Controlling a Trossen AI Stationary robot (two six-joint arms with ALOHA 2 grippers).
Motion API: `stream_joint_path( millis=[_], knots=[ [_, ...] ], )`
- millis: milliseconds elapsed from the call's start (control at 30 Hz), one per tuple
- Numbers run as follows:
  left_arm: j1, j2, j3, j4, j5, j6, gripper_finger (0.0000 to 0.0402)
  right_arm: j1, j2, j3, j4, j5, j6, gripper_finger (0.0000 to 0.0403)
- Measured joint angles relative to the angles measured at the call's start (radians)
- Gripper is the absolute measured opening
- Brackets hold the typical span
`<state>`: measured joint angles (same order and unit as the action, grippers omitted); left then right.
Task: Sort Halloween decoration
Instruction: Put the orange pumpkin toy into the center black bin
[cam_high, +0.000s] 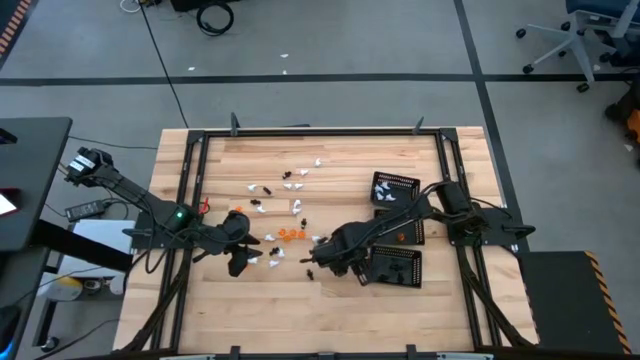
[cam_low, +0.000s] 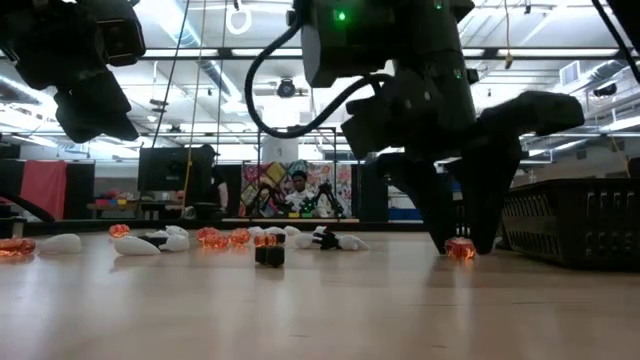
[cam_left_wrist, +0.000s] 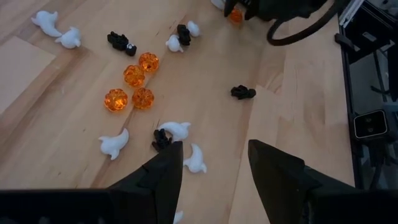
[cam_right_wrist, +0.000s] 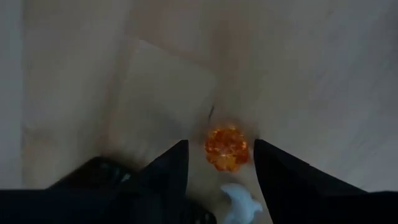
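The table is a pale wooden plank surface with visible grain, framed by dark metal rails. The Halloween decoration consists of small glossy pieces: translucent faceted orange pumpkins, smooth white ghost shapes with curled tails, and lumpy black figures, scattered loosely over the middle of the table. Three square black mesh trays lie on the right side of the table. The right gripper is lowered to the table near the front tray, its two dark tapered fingers spread apart with one orange pumpkin lying on the wood between them, not clamped; a white ghost lies just beside the pumpkin. The left gripper hangs above the left part of the scatter with its fingers apart and holding nothing; a white ghost and a black figure lie just beside its fingertips. No readable writing or labels can be made out
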<state>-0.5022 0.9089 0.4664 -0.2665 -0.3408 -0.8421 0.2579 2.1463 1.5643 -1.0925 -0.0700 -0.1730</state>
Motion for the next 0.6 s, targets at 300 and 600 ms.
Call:
stream_joint_path(
  millis=[300, 600],
  knots=[
    [0.000, 0.000, 0.000, 0.000, 0.001, 0.000, 0.0192, -0.001, 0.005, 0.000, 0.029, 0.026, -0.046, 0.0161],
    [0.000, 0.000, 0.000, 0.000, 0.005, 0.000, 0.0192, -0.004, 0.008, -0.007, 0.054, 0.037, -0.092, 0.0094]
  ],
)
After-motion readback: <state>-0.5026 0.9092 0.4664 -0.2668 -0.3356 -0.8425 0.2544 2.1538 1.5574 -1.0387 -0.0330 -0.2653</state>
